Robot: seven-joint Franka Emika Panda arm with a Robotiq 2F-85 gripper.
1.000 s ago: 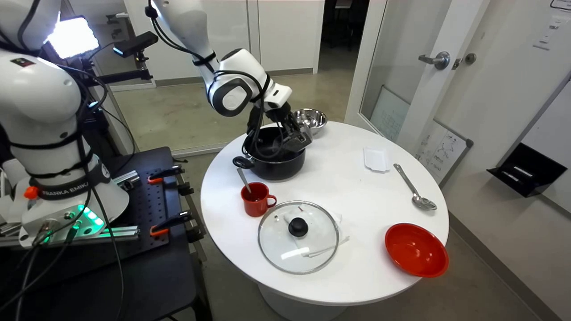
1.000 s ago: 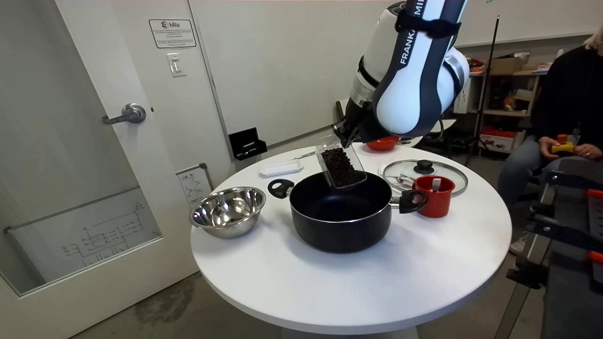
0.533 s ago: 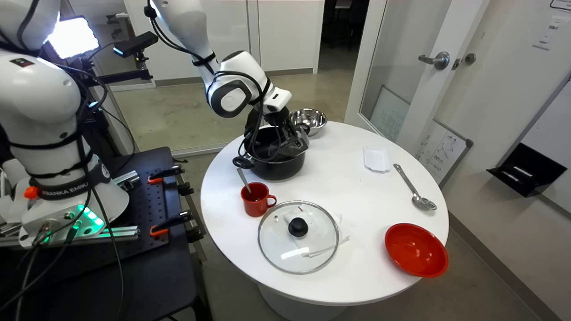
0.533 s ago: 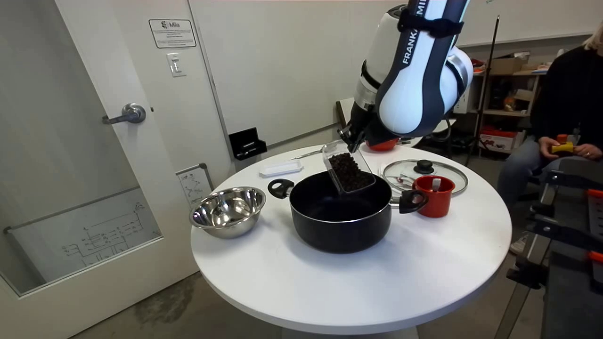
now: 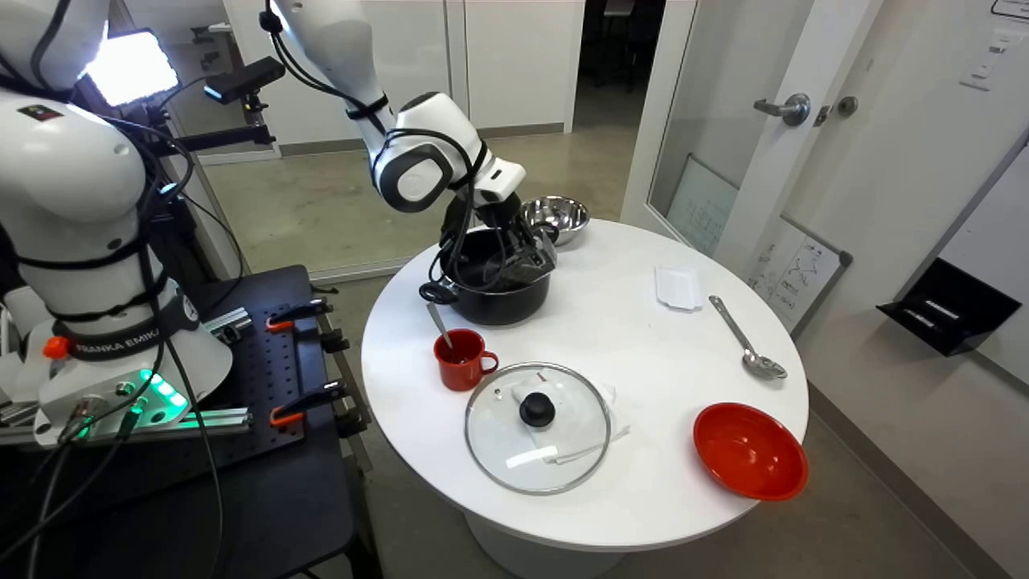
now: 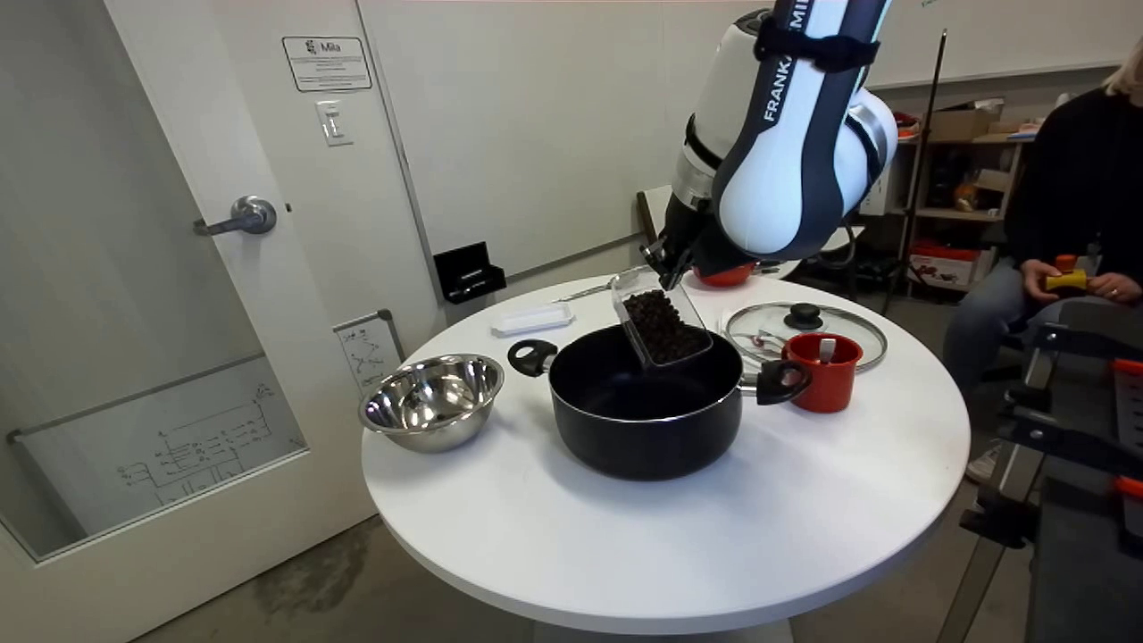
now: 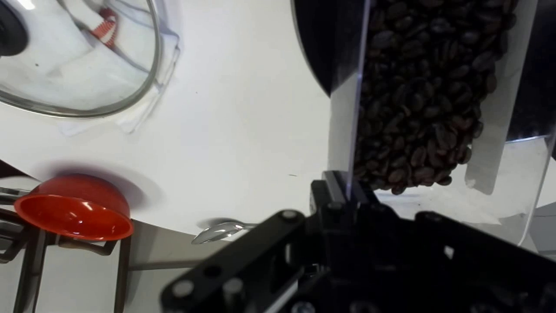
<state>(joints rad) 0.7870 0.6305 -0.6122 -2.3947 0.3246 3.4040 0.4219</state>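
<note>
My gripper (image 7: pixel 345 191) is shut on one thin side wall of a clear plastic container (image 7: pixel 343 130). Dark coffee beans (image 7: pixel 421 95) lie heaped inside it, reaching most of its length. In an exterior view the container (image 6: pixel 630 288) hangs tilted, its lower end down over the opening of a black pot (image 6: pixel 645 446); whether it touches the pot's rim I cannot tell. No beans show in the visible part of the pot's inside. From the opposite side, the gripper and wrist cables hide much of the container and the pot (image 5: pixel 498 307).
A steel bowl (image 6: pixel 433 402) stands beside the pot, and a red mug (image 5: pixel 461 366) with a utensil in it near one handle. Around the white table (image 5: pixel 635 354) lie a glass lid (image 5: pixel 514 450), a white tray (image 5: pixel 678 287), a metal spoon (image 5: pixel 739 334) and a red bowl (image 5: pixel 748 450).
Between one second and half a second ago, my gripper brought the container slightly lower and further over the pot. Since then arm and container look still, and the beans remain in it.
</note>
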